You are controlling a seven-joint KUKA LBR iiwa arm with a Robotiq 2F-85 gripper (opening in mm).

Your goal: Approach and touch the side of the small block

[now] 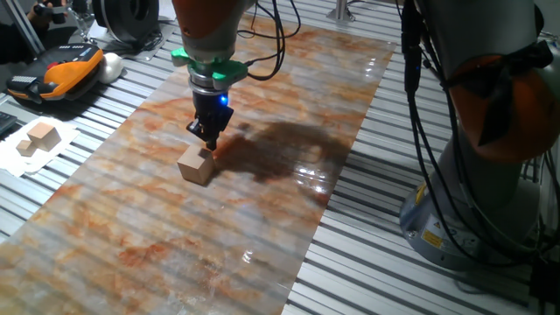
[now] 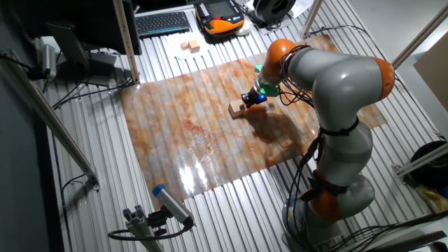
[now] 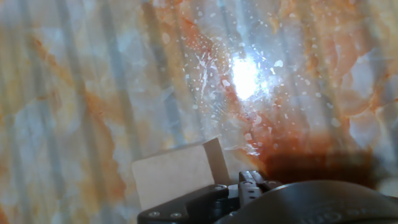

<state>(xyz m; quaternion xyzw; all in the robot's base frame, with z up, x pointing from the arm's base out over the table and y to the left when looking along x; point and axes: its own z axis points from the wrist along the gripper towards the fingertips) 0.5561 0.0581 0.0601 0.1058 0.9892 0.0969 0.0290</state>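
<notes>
The small block [image 1: 197,164] is a light-tan wooden cube on the marbled orange-grey mat [image 1: 175,245]. My gripper [image 1: 208,140] hangs just behind its far upper edge, fingers together and pointing down, holding nothing. Tip and block look touching or a hair apart; I cannot tell which. In the other fixed view the block [image 2: 236,110] lies just left of the gripper [image 2: 249,99]. In the hand view the block [image 3: 177,174] fills the lower middle, right against the dark finger base [image 3: 249,183]; the fingertips are hidden there.
Two paler wooden blocks [image 1: 39,137] sit on white paper at the left, off the mat; they also show in the other fixed view [image 2: 189,45]. An orange-black handset [image 1: 66,72] lies behind them. The arm's own base [image 1: 490,192] stands at the right.
</notes>
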